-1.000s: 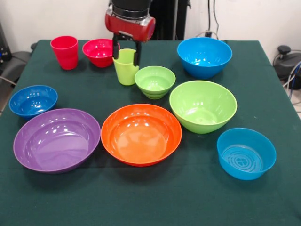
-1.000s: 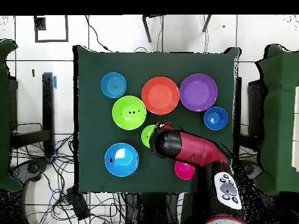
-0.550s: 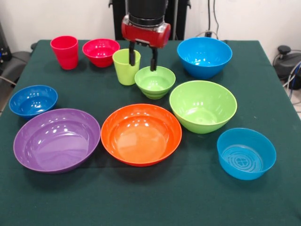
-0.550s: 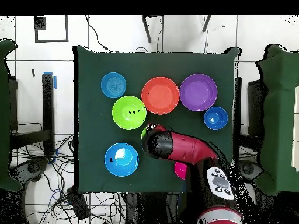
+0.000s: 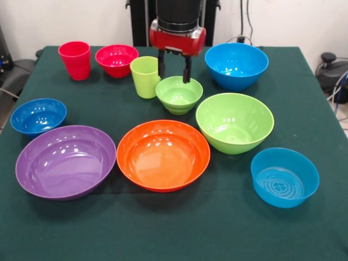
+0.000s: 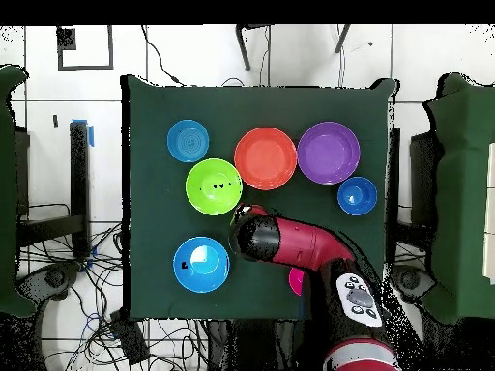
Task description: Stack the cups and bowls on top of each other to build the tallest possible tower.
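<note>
The gripper (image 5: 175,69) hangs with its two fingers apart and nothing between them, just above the far rim of the small lime-green bowl (image 5: 179,93), and the lime-green cup (image 5: 145,76) stands upright close beside its one finger. I judge that this closeness is the main danger: if the gripper goes down or moves sideways carelessly, a finger may strike the cup and tip it, or push the small bowl against its neighbours. No tower exists yet; all pieces stand separately on the tabletop (image 5: 228,228). The red cup (image 5: 75,60) and the small red bowl (image 5: 116,60) are near the far corner, beside each other, and the large blue bowl (image 5: 236,65) is on the other side of the gripper. In front lie the big lime-green bowl (image 5: 235,122), the orange bowl (image 5: 163,154), the purple bowl (image 5: 66,161), the dark-blue bowl (image 5: 38,116) and the teal-blue bowl (image 5: 284,176). Free room is mostly along the near edge; the middle is crowded, so lifting high before travelling seems safer.
</note>
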